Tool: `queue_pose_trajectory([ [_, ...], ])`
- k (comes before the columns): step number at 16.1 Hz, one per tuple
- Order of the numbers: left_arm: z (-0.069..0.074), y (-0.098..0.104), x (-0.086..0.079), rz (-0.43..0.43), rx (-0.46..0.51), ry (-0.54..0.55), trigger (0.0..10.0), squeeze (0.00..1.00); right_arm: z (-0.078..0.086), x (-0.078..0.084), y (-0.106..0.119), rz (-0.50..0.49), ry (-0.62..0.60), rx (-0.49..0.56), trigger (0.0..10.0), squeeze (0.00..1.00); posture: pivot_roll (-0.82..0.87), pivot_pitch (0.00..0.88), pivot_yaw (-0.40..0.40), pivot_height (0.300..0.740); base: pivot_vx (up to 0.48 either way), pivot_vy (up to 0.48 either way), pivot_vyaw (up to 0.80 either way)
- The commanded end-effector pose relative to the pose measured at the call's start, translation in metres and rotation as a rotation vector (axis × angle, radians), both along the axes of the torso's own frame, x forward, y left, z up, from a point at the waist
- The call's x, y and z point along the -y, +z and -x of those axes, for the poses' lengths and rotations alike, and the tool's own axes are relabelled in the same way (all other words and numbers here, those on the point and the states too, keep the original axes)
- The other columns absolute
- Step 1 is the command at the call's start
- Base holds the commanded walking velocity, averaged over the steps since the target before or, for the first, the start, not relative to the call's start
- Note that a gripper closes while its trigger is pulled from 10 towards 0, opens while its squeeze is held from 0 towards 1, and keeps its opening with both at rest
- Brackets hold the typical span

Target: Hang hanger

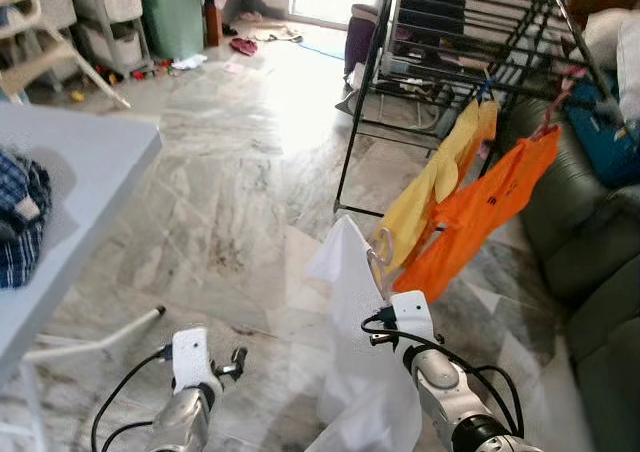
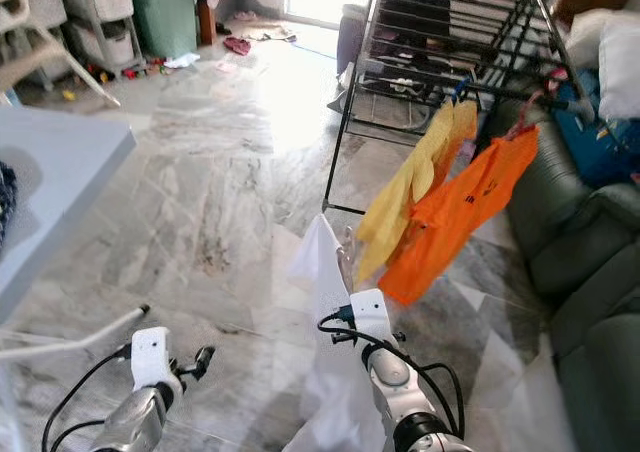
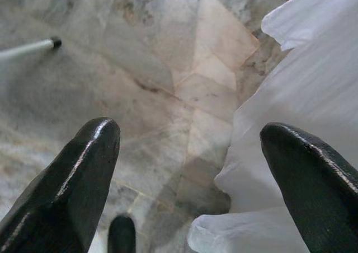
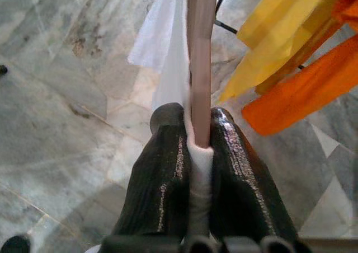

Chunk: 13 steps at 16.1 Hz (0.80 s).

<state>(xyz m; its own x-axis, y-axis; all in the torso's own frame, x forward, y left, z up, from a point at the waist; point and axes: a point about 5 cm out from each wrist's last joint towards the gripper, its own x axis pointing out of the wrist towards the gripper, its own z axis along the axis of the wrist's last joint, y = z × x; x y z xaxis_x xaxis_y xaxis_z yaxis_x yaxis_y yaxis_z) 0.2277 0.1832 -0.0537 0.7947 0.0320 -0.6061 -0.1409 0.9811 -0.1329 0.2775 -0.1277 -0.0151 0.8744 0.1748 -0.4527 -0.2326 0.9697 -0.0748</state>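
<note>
My right gripper (image 4: 193, 135) is shut on a pale pink hanger (image 4: 200, 51) that carries a white garment (image 1: 350, 312). The hanger's hook (image 1: 380, 257) rises just above the right wrist, close in front of the yellow shirt (image 1: 440, 177) and the orange shirt (image 1: 485, 207) hanging from the black drying rack (image 1: 470, 42). My left gripper (image 3: 190, 169) is open, high over the marble floor, with the white garment's edge (image 3: 291, 96) beside one fingertip (image 3: 313, 174). The left arm (image 1: 190, 372) sits to the left of the garment.
A dark green sofa (image 1: 590, 262) stands on the right behind the rack. A grey table (image 1: 70, 192) with a plaid cloth (image 1: 20, 222) is at the left. A white table leg (image 1: 90, 342) crosses the floor. Storage bins (image 1: 120, 12) stand far left.
</note>
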Motion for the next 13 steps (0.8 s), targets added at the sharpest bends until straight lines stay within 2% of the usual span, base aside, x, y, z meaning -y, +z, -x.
queue_pose_trajectory([
  [1,-0.004,0.005,-0.004,-0.027,0.042,0.008,10.0,0.0,-0.006,0.0,0.005,0.013,0.018,0.016,10.0,0.0,0.04,0.0,-0.18,0.74,0.0,0.0,0.0],
  [4,-0.024,0.029,-0.005,-0.098,0.229,-0.044,10.0,0.0,-0.016,0.002,0.016,-0.034,-0.038,0.071,10.0,0.0,0.04,0.0,-0.141,0.74,0.0,0.0,0.0],
  [5,-0.031,0.039,-0.003,-0.108,0.3,-0.061,10.0,0.0,-0.021,0.003,0.023,-0.051,-0.056,0.116,10.0,0.0,0.03,0.0,-0.129,0.74,0.0,0.0,0.0],
  [6,-0.039,0.054,0.0,-0.145,0.406,-0.114,10.0,0.0,-0.027,0.007,0.036,-0.068,-0.071,0.202,10.0,0.0,0.02,0.0,-0.112,0.74,0.0,0.0,0.0],
  [8,-0.045,0.076,0.001,-0.128,0.521,-0.128,10.0,0.0,-0.031,0.016,0.054,-0.077,-0.111,0.328,10.0,0.0,-0.02,0.0,-0.063,0.74,0.0,0.0,0.0],
  [10,-0.051,0.092,0.01,-0.102,0.585,-0.15,10.0,0.0,-0.03,0.026,0.062,-0.072,-0.161,0.388,10.0,0.0,-0.04,0.0,-0.035,0.74,0.0,0.0,0.0],
  [11,-0.052,0.096,0.014,-0.098,0.597,-0.162,10.0,0.0,-0.03,0.028,0.063,-0.071,-0.169,0.397,10.0,0.0,-0.05,0.0,-0.022,0.74,0.0,0.0,0.0],
  [12,-0.061,0.108,0.024,-0.109,0.64,-0.197,10.0,0.0,-0.031,0.028,0.071,-0.063,-0.182,0.436,10.0,0.0,-0.07,0.0,0.004,0.74,0.0,0.0,0.0],
  [13,-0.065,0.112,0.027,-0.105,0.65,-0.2,10.0,0.0,-0.032,0.028,0.073,-0.064,-0.185,0.448,10.0,0.0,-0.07,0.0,0.004,0.74,0.0,0.0,0.0],
])
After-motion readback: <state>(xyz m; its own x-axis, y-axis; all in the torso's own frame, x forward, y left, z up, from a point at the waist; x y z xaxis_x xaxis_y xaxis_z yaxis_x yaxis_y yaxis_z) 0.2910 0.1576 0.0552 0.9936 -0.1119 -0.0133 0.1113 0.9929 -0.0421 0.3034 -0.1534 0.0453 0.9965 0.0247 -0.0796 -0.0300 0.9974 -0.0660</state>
